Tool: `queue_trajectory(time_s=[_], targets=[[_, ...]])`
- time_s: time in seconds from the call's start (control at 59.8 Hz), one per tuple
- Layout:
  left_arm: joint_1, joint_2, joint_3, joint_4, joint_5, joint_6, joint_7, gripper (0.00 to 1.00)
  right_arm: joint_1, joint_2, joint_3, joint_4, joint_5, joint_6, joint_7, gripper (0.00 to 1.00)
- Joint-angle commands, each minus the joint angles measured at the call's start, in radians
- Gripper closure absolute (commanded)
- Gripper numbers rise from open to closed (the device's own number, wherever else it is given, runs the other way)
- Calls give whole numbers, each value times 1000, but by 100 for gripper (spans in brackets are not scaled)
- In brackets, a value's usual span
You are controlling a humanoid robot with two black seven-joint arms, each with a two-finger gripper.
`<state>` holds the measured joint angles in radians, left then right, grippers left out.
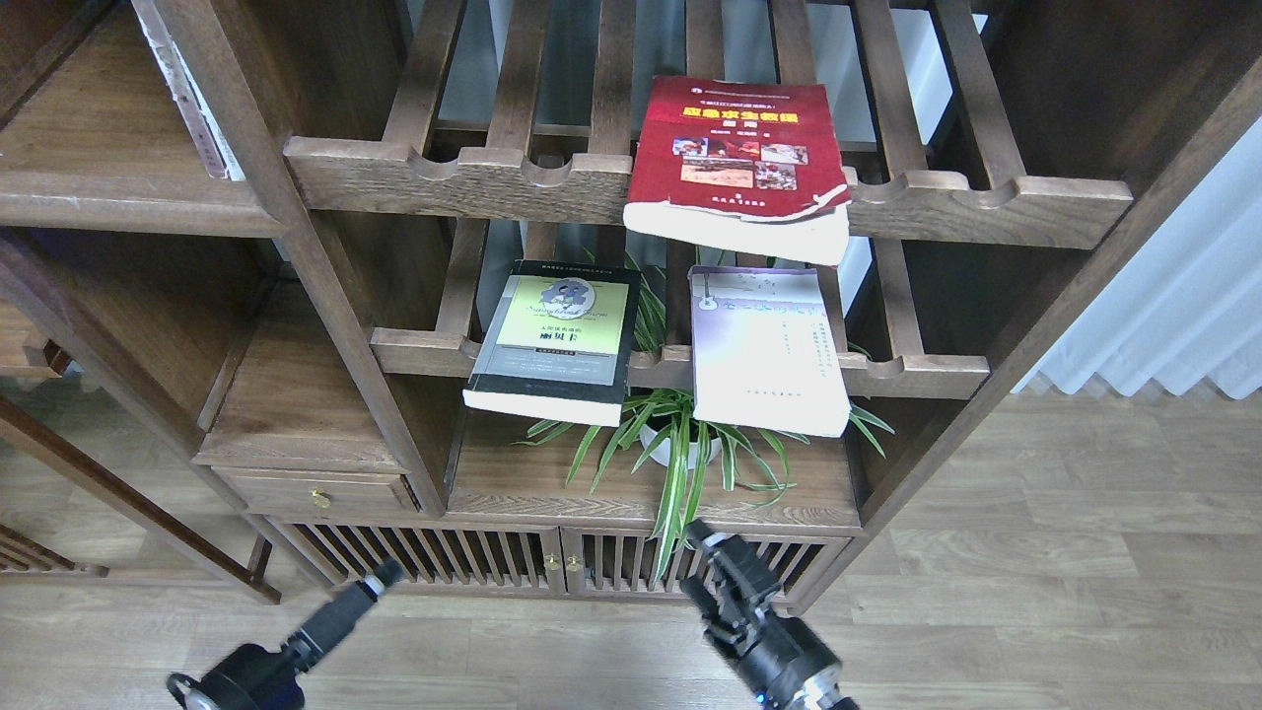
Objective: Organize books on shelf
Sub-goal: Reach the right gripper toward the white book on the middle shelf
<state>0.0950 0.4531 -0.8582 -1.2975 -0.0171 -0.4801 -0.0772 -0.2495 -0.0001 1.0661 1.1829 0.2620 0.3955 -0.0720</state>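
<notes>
Three books lie flat on the slatted racks. The red book (739,163) overhangs the upper rack's front rail. Below it, the black-bordered book with a yellow-green panel (557,340) and the pale lavender book (767,350) overhang the lower rack. The solid dark-brown shelf (118,202) is at the upper left. Both grippers are low, in front of the cabinet's base and far from the books. My left gripper (383,572) shows as one thin dark tip. My right gripper (696,562) has its fingers apart and holds nothing.
A potted spider plant (680,444) stands on the board under the lower rack. Thin whitish-spined books (192,99) lean on the upper-left shelf. A small drawer (315,491) and slatted cabinet doors (552,562) sit low. A curtain (1173,316) hangs at right.
</notes>
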Motion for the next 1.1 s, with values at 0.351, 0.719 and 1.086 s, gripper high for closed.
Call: queue_trajectory(time_s=[0.351,0.719,1.086], targets=[[-8,1,-55,6,60,-9,-21,0,10,0,2,-198,-9,93,9,0],[-8,2,-136,72,60,-9,-21,0,48,0,-20,-126,-9,93,8,0],[15,2,-147,87,51,-9,-21,0,52,0,26,-8,-3,93,11,0]])
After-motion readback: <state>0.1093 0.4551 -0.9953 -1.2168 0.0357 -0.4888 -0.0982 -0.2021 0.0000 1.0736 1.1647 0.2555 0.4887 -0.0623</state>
